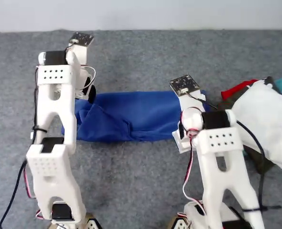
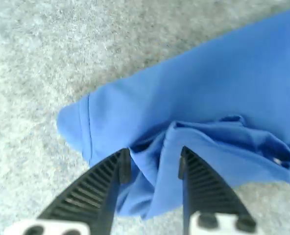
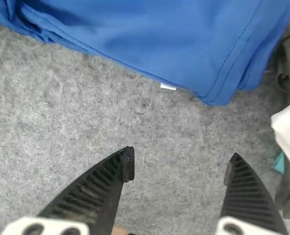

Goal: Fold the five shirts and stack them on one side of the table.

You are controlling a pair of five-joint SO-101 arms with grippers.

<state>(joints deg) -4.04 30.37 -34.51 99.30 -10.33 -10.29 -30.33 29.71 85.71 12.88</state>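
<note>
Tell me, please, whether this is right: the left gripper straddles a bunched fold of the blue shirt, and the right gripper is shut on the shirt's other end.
Not quite. The right gripper is open over the grey table beside the blue shirt, holding nothing; the right wrist view shows it. The left gripper does straddle a bunched fold.

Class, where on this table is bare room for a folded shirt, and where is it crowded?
Free: the table strip behind the blue shirt, and the patch between the arms before it. Crowded: the clothes pile at right.
</note>
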